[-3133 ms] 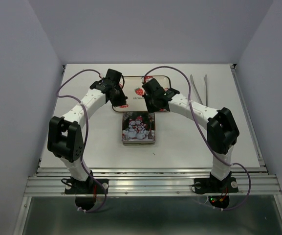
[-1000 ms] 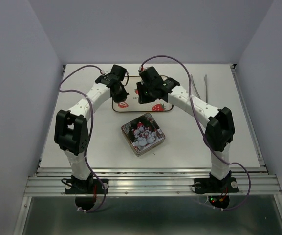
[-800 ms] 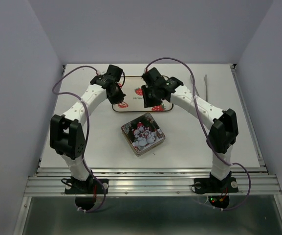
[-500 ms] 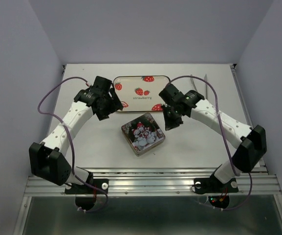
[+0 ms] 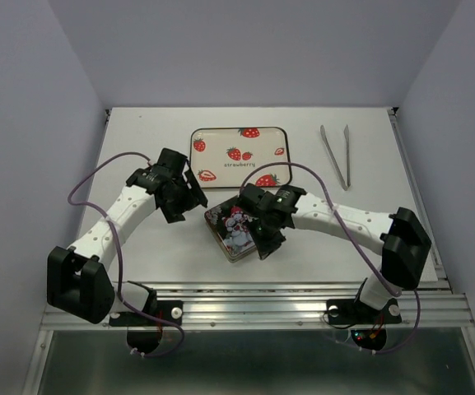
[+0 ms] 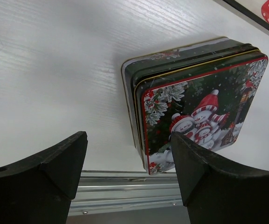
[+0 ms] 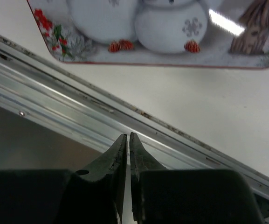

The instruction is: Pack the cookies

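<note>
No cookies show in any view. A square tin (image 5: 234,236) with a snowman lid lies closed and turned askew on the table, near the front edge. My left gripper (image 5: 194,201) hovers just left of it, open and empty; in the left wrist view the tin (image 6: 199,107) sits ahead, past the right finger (image 6: 204,172). My right gripper (image 5: 267,243) hangs over the tin's near right part. Its jaws (image 7: 127,138) are shut with nothing between them, pointing past the lid (image 7: 162,28) toward the table edge.
A strawberry-printed tray (image 5: 221,146) lies behind the tin with nothing on it. Metal tongs (image 5: 334,155) rest at the back right. The aluminium rail (image 7: 78,121) of the table's front edge runs just in front of the tin.
Both arms pulled back from the tray toward the tin. The left gripper opened and the right one moved over the lid. The tin had turned askew before that.
</note>
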You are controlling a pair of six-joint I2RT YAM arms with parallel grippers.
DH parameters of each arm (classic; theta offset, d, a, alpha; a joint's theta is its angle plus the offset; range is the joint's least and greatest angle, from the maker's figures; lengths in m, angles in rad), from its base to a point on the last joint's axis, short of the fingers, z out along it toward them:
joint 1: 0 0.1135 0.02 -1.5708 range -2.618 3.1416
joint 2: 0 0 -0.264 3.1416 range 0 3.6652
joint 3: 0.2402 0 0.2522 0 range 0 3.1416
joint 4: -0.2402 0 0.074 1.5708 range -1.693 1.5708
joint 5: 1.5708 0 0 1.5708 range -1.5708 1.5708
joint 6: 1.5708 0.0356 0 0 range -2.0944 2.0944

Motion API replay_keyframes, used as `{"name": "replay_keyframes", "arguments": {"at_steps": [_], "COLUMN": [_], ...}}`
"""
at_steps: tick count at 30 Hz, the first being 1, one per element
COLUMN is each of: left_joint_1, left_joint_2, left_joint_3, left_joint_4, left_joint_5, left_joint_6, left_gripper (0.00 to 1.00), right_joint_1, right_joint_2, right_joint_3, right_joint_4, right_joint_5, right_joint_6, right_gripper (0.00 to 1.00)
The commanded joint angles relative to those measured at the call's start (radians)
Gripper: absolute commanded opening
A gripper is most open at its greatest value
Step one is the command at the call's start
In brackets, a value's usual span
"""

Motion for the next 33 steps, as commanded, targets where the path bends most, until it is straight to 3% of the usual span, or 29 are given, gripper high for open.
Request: {"name": "replay_keyframes", "arguments": {"at_steps": [1, 11, 19, 28, 33], "left_joint_1": [-0.001, 0.001, -0.001, 0.001, 0.001], "left_joint_2": [-0.034, -0.056, -0.053, -0.011, 0.006], "left_joint_3": [-0.033, -0.096, -0.122, -0.148, -0.09], "left_joint_4": [0.058, 0.101, 0.122, 0.194, 0.199], "left_joint_5": [0.028, 0.052, 0.058, 0.064, 0.022], "left_joint_6": [-0.001, -0.016, -0.012, -0.028, -0.048], "left_gripper": [0.83, 0.83, 0.83, 0.79, 0.77], "right_joint_1": [0.023, 0.066, 0.066, 0.066, 0.066], "right_joint_2": [0.057, 0.121, 0.158, 0.164, 0.123], "right_joint_3": [0.063, 0.017, 0.034, 0.04, 0.112], "right_joint_4": [0.139, 0.349, 0.408, 0.403, 0.336], "right_joint_5": [0.056, 0.189, 0.286, 0.248, 0.226], "right_joint_6": [-0.003, 0.011, 0.059, 0.039, 0.014], "right_gripper": [0.11, 0.11, 0.12, 0.13, 0.13]}}
